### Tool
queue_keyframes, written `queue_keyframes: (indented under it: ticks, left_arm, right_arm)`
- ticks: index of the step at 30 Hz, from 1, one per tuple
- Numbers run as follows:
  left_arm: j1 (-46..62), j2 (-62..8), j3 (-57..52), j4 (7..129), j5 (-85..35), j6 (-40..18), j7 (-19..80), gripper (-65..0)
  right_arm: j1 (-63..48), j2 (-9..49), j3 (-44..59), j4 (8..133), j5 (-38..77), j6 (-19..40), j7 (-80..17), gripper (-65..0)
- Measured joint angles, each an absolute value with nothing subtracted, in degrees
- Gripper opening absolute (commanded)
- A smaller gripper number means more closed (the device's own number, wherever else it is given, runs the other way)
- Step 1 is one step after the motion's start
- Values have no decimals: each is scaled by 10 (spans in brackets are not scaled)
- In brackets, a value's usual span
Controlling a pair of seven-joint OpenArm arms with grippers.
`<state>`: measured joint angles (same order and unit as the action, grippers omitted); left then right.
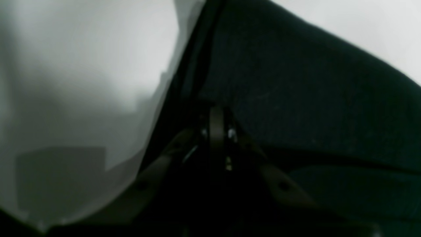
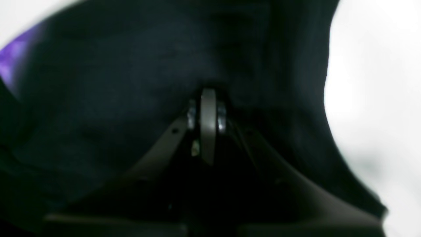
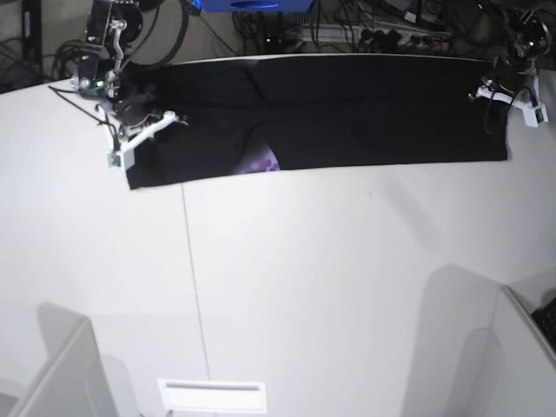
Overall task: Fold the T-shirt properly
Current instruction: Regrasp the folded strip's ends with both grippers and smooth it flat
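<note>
The black T-shirt (image 3: pixel 347 113) lies stretched in a long band along the table's far edge. A small patch of purple print (image 3: pixel 261 162) peeks out at its lower edge. My right gripper (image 3: pixel 130 122) is at the shirt's left end. In the right wrist view it (image 2: pixel 209 95) is shut on black cloth (image 2: pixel 115 82), with purple print at the frame's left. My left gripper (image 3: pixel 502 87) is at the shirt's right end. In the left wrist view it (image 1: pixel 216 113) is shut on the black cloth (image 1: pixel 312 98).
The white table (image 3: pixel 330 278) has a thin seam (image 3: pixel 193 287) running front to back. Cables and a blue object (image 3: pixel 252 4) crowd the far edge. Grey panels stand at the front corners (image 3: pixel 52 373), and a white slotted plate (image 3: pixel 211 395) lies at the front.
</note>
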<state>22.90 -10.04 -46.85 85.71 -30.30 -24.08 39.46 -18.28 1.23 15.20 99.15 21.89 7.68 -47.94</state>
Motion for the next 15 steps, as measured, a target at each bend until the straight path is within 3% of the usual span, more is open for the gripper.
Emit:
queue_keyframes:
  ticks: [6,15]
  left_arm:
    - [137,-107,-460,790,-221,-252,364,-650]
    - [4,-105,-452,739,-117,-251,386,-650]
  right_arm:
    - [-100,15,152,910,231,82,-466,-650]
    - [35,11,147,799,145,84,-455,-650]
